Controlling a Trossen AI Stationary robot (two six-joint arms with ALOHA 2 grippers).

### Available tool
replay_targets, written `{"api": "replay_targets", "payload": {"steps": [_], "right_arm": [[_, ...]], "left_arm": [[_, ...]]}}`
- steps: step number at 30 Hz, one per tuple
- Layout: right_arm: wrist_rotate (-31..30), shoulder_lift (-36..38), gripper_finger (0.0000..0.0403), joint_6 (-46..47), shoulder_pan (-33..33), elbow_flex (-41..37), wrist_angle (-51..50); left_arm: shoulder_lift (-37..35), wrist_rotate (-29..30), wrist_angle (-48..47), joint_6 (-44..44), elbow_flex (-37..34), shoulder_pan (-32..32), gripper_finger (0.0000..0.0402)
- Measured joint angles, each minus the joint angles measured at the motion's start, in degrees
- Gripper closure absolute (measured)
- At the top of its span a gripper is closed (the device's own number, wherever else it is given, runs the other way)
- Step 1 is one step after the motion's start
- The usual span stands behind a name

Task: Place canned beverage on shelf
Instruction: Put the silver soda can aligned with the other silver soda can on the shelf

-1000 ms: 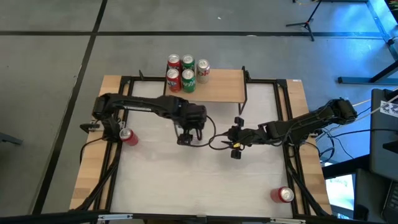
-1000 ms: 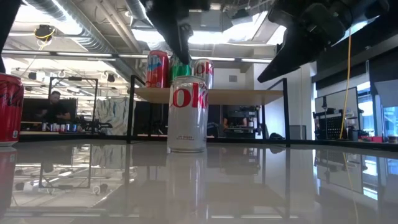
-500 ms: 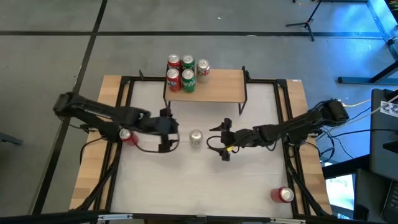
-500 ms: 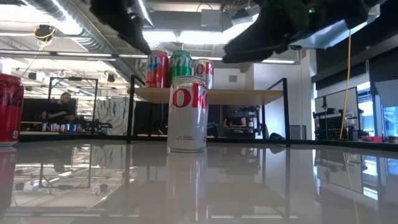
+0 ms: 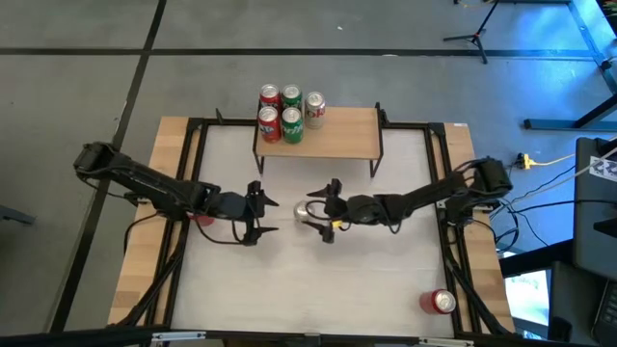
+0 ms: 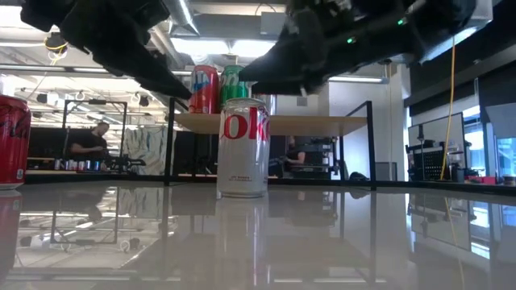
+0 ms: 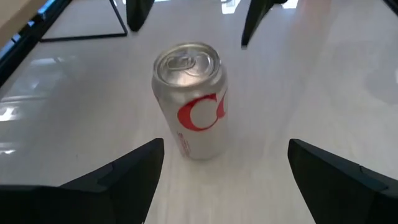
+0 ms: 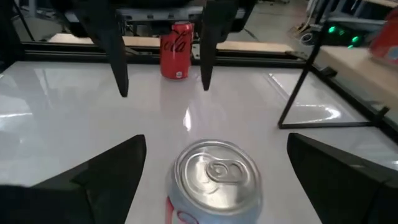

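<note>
A silver canned beverage (image 5: 305, 208) with red lettering stands upright on the white tabletop (image 5: 289, 289), near the middle. My right gripper (image 5: 326, 210) comes at it from the table's right. Its open fingers stand on either side of the can's top (image 8: 217, 171) and touch nothing. My left gripper (image 5: 265, 214) is open on the can's left, a short way off; the can (image 7: 189, 99) stands ahead of its fingers. The shelf (image 5: 337, 135), a small wooden board on black legs, stands at the far edge, with several cans (image 5: 287, 111) on its left end.
A red can (image 5: 199, 214) stands by the left arm near the table's left rail. Another red can (image 5: 439, 302) is at the near right corner. The right half of the shelf's board (image 6: 322, 123) is bare. Black frame rails run along both sides of the table.
My left gripper has drawn back from over the silver can toward the table's left edge, has sunk, and has tipped from pointing down to a slant. My right gripper has moved toward the table's left and reached the can. The can has stayed where it stood.
</note>
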State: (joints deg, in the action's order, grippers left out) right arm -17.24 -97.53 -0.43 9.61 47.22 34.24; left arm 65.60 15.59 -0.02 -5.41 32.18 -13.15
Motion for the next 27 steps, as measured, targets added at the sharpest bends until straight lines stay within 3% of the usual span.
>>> {"api": "replay_targets", "payload": {"steps": [14,21,27], "right_arm": [[-0.01,-5.61,0.0017,0.84,-1.54,2.71,-1.34],[5.00,-6.69,0.0017,0.72,-1.53,2.73,-0.87],[4.32,-6.87,0.0018,0.58,-1.85,2.71,-0.91]], "left_arm": [[0.01,0.00,0.34,-0.02,0.02,-0.01,0.0069],[0.01,0.00,0.28,-0.14,0.02,-0.02,0.0069],[0.01,0.00,0.31,-0.22,0.02,-0.02,0.0069]]}}
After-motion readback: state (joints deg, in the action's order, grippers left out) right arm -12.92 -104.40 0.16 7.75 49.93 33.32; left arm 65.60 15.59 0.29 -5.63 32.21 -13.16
